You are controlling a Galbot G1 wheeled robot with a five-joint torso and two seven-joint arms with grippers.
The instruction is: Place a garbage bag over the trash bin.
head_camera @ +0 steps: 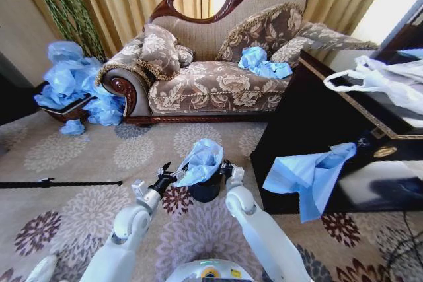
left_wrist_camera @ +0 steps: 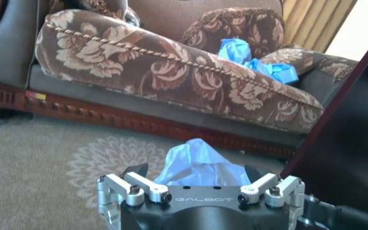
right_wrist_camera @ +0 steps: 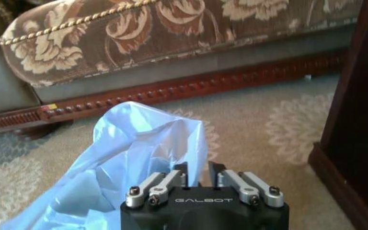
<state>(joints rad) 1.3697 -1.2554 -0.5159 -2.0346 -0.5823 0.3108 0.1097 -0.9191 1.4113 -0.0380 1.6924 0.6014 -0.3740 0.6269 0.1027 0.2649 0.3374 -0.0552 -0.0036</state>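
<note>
The trash bin [head_camera: 206,189] stands on the patterned carpet [head_camera: 79,156] in front of the sofa [head_camera: 218,64], just beside the corner of the dark cabinet [head_camera: 310,130]. The garbage bag [head_camera: 200,160] sits bunched on top of the bin, rising above its rim and leaning toward the left gripper; the bin's black wall shows bare below it, so the bag is not drawn down over the sides.

Left gripper [head_camera: 173,174]: at the bag's left edge, level with the bin's rim. In the left wrist view [left_wrist_camera: 198,168] its fingers stand wide apart with the bag's blue plastic [left_wrist_camera: 197,163] between them; whether they touch it cannot be told.

Right gripper [head_camera: 227,168]: at the bin's right side, against the bag. In the right wrist view [right_wrist_camera: 197,168] its fingers are drawn close together at the bag's edge [right_wrist_camera: 139,148], with a slight gap between them, not pinching the plastic.

Other items: a second blue bag [head_camera: 264,63] lies on the sofa seat; a heap of blue bags [head_camera: 76,84] lies off the sofa's left end; a blue bag [head_camera: 310,173] hangs down the cabinet front; a white bag with loop handles [head_camera: 377,80] rests on the cabinet top.
</note>
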